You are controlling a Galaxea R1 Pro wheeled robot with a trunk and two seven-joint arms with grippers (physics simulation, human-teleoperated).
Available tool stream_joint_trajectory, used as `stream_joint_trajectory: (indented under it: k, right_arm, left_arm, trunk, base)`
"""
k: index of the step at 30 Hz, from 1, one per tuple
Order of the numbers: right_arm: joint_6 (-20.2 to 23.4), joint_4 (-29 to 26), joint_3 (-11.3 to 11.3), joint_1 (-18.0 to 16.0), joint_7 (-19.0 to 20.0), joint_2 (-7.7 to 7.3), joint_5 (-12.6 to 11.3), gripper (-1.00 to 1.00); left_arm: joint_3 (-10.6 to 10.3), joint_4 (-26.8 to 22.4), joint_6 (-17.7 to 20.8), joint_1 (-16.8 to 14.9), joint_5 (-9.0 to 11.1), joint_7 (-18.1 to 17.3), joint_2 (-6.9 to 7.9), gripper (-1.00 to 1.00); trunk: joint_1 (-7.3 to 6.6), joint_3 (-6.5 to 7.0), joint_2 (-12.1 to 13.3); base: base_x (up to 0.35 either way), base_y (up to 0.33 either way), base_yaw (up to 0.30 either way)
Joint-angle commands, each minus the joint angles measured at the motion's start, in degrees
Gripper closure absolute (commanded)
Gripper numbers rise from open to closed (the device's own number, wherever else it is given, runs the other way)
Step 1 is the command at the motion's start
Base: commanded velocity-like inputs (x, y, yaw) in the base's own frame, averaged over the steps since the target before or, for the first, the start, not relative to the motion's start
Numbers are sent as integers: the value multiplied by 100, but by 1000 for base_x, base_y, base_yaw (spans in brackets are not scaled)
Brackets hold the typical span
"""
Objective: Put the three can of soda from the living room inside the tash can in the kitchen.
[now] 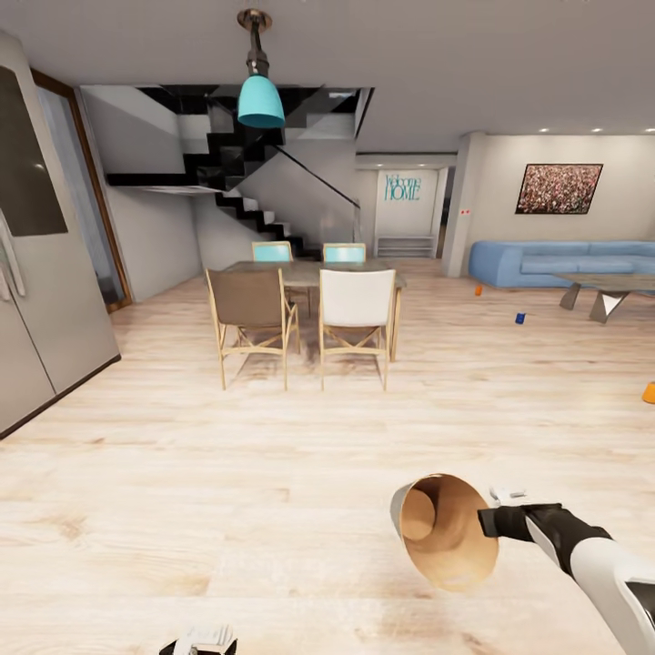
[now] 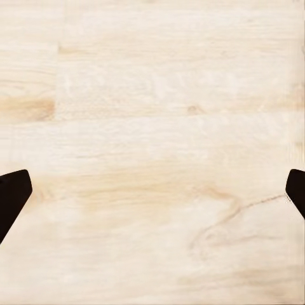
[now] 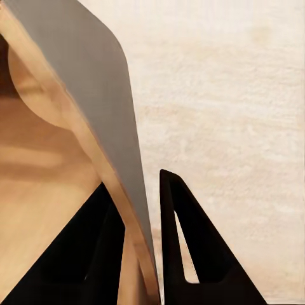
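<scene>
The tash can (image 1: 444,535) hangs tilted above the light wood floor, its brown inside turned toward me. My right gripper (image 1: 491,520) is shut on its rim; in the right wrist view the grey wall of the tash can (image 3: 82,82) runs between the two black fingers (image 3: 190,254). Far off on the living room floor stand an orange can of soda (image 1: 478,291), a dark blue one (image 1: 519,318) and another orange one (image 1: 649,392) at the right edge. My left gripper (image 1: 205,641) is low at the frame's bottom, open over bare floor (image 2: 152,197).
A dining table (image 1: 309,269) with several chairs stands ahead in the middle. A grey tall fridge stands at the left. A blue sofa (image 1: 564,262) and a grey-brown low table (image 1: 605,287) sit at the far right. Stairs (image 1: 246,182) rise behind.
</scene>
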Motion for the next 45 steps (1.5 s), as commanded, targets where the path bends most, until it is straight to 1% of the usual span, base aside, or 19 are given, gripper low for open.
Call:
stream_joint_trajectory:
  k: [1, 4, 8, 9, 10, 11, 14, 17, 21, 27, 28, 30, 31, 33, 34, 36, 38, 41, 45]
  right_arm:
    - [-35, -9, -44, 58, 25, -6, -39, 100]
    - [-106, -12, -50, 114, 27, -11, -39, 100]
    - [-223, -14, -55, 155, 28, -16, -39, 100]
    - [-335, -14, -56, 192, 29, -17, -37, 100]
    - [-432, -13, -56, 211, 28, -18, -37, 100]
    - [-625, -10, -56, 248, 28, -15, -36, 100]
    - [-832, -9, -57, 297, 27, -17, -38, 100]
    - [-923, -8, -57, 318, 27, -18, -36, 100]
    - [-982, -12, -57, 361, 27, -8, -38, 100]
    - [-1044, -21, -49, 417, 34, 7, -39, 100]
    - [-1134, -25, -61, 519, 35, -4, -39, 100]
    - [-1215, -50, -64, 617, 35, -2, -39, 100]
    - [-1272, -222, -67, 766, 35, -2, -42, 100]
    - [-1285, -379, -78, 886, 35, -1, -44, 100]
    - [-1294, -560, -132, 1036, 35, 2, -45, 100]
    - [-1299, -746, -233, 1186, 35, 9, -46, 100]
    - [-1307, -1032, -411, 1432, 35, 29, -47, 100]
    - [-1313, -1158, -487, 1615, 35, 48, -47, 100]
    - [-1316, -1217, -523, 1722, 35, 52, -47, 100]
  left_arm:
    - [1, 53, 10, -43, 0, -55, 1, -100]
    - [6, 147, 18, -112, 3, -173, 2, -100]
    - [20, 305, 101, -245, 5, -456, 8, -100]
    - [29, 390, 192, -317, 5, -668, 13, -100]
    - [31, 419, 211, -341, 5, -732, 16, -100]
    - [35, 479, 240, -379, 5, -835, 24, -100]
    - [42, 559, 270, -422, 5, -951, 32, -100]
    - [44, 593, 288, -439, 9, -1029, 36, -100]
    - [45, 650, 303, -504, 7, -1174, 37, -100]
    - [47, 804, 324, -616, 6, -1246, 45, -100]
    - [52, 1017, 388, -809, 8, -1301, 51, -100]
    - [54, 1129, 398, -915, 10, -1408, 53, -100]
    - [55, 1207, 399, -989, 11, -1487, 52, -100]
    - [55, 1227, 398, -1008, 12, -1507, 50, -100]
    - [56, 1240, 397, -1019, 11, -1520, 49, -100]
    - [56, 1248, 397, -1027, 10, -1528, 48, -100]
    - [56, 1256, 397, -1035, 8, -1536, 47, -100]
    - [56, 1264, 397, -1038, 2, -1527, 47, -100]
    - [56, 1269, 396, -1040, -1, -1533, 47, -100]
  trunk:
    - [-23, 19, 41]
    - [-89, 73, 161]
    - [-177, 145, 322]
    - [-199, 163, 362]
    - [-221, 181, 402]
    - [-243, 199, 442]
    - [-308, 252, 563]
    - [-374, 306, 683]
    - [-462, 378, 843]
    - [-594, 486, 1084]
    - [-616, 504, 1124]
    - [-660, 540, 1204]
    - [-682, 558, 1244]
    - [-726, 594, 1325]
    - [-748, 612, 1365]
    - [-792, 647, 1445]
    - [-836, 683, 1525]
    - [-901, 737, 1645]
    - [-989, 809, 1806]
  base:
    - [0, 0, 0]
    - [0, 0, 0]
    - [0, 0, 0]
    - [0, 0, 0]
    - [0, 0, 0]
    - [0, 0, 0]
    - [0, 0, 0]
    - [0, 0, 0]
    - [0, 0, 0]
    - [0, 0, 0]
    - [0, 0, 0]
    - [0, 0, 0]
    - [0, 0, 0]
    - [0, 0, 0]
    - [0, 0, 0]
    - [0, 0, 0]
    - [0, 0, 0]
    - [0, 0, 0]
    - [0, 0, 0]
